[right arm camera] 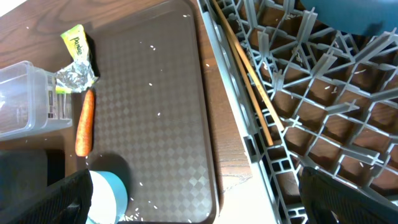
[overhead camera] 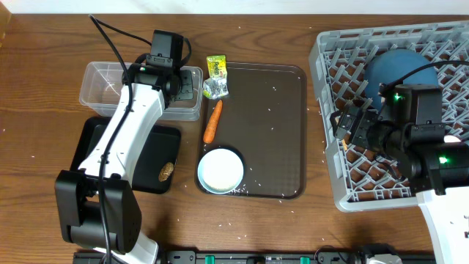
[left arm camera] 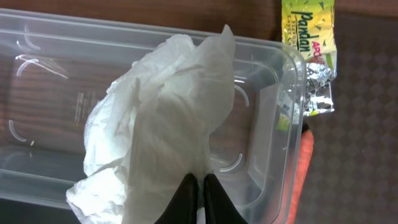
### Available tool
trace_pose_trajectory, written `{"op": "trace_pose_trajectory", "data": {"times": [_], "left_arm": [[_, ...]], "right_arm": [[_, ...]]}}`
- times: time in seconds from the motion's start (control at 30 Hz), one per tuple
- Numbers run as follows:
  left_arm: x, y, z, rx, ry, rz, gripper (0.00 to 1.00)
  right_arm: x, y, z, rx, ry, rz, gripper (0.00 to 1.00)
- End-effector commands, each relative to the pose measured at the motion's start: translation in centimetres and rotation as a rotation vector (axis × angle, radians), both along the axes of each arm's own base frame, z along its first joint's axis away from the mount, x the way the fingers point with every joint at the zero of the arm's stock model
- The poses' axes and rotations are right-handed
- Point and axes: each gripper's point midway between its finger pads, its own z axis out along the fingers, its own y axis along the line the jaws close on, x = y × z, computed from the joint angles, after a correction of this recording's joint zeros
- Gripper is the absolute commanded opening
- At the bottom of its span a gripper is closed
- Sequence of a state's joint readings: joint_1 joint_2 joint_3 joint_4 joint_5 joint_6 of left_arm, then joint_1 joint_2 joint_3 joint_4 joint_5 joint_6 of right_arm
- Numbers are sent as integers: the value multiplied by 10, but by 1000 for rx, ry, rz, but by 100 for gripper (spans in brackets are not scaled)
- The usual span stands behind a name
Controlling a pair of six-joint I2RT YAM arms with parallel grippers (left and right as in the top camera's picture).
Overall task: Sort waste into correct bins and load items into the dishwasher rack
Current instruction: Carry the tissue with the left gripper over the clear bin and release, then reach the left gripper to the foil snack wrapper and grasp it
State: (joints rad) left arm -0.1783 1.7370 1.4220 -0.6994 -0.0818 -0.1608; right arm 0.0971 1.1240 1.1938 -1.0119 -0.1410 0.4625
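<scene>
My left gripper point(left arm camera: 199, 186) is shut on the crumpled white tissue point(left arm camera: 168, 106) and holds it over the right end of the clear tub point(left arm camera: 37, 81); in the overhead view this gripper point(overhead camera: 179, 84) sits over the tub point(overhead camera: 110, 81). A yellow-green wrapper point(overhead camera: 216, 77) and the carrot point(overhead camera: 212, 121) lie at the brown tray's left edge. The white bowl point(overhead camera: 221, 170) stands at the tray's front left. My right gripper point(overhead camera: 350, 126) is open and empty over the left edge of the grey rack point(overhead camera: 330, 176). The chopsticks point(right arm camera: 245, 81) and the dark-blue dish point(overhead camera: 399, 70) are in the rack.
The black tray point(overhead camera: 110, 147) lies in front of the tub and holds a brown food lump point(overhead camera: 167, 171). Rice grains are scattered over the brown serving tray point(overhead camera: 271, 125). No cups are in view.
</scene>
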Motion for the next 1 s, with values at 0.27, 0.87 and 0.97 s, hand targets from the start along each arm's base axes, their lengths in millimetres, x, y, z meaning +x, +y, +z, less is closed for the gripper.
{"op": "trace_pose_trajectory", "data": {"times": [0.27, 0.87, 0.97], "left_arm": [[-11, 6, 0, 9, 30, 19, 6], [-12, -10, 2, -27, 26, -21, 27], [-10, -25, 7, -30, -1, -57, 33]], "right_arm": [[-5, -5, 0, -14, 11, -4, 99], [-5, -5, 0, -14, 11, -4, 99], [-4, -5, 0, -14, 10, -4, 99]]}}
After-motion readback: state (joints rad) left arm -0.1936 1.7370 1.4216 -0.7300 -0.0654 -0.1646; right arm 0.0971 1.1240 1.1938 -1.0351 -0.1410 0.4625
